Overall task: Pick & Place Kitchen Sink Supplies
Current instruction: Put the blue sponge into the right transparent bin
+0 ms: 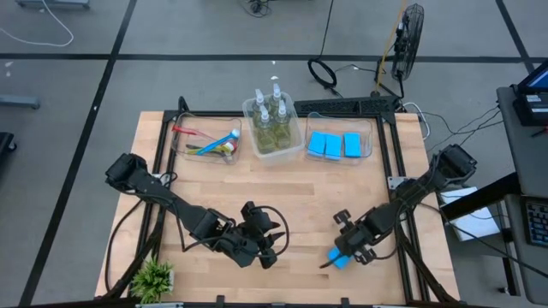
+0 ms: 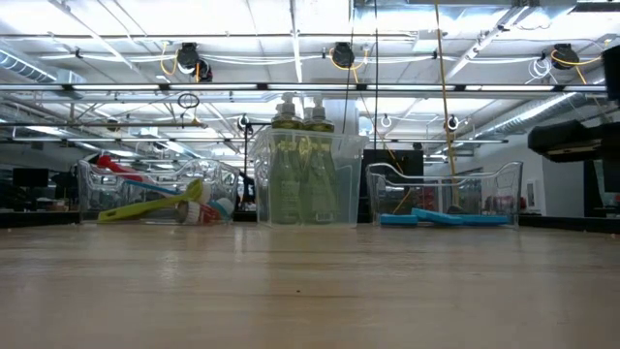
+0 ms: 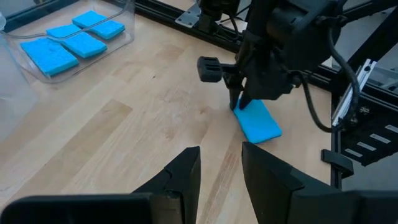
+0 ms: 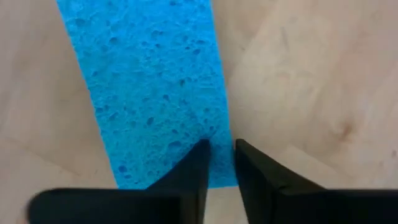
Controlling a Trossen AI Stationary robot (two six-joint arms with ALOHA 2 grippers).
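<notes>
Sponge (image 1: 340, 258) lies flat, lower right of the high view; my right gripper (image 4: 219, 163) pinches nearly closed at its edge. I should seat deeper before lifting.

Bright overhead strip lights — tabletop foreground blurred.

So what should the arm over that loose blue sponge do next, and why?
Probably lift. The right gripper is down on the sponge at the table's near edge, fingers nearly together at its end. Three sponges already lie in the right bin, so this one likely goes there.
</notes>
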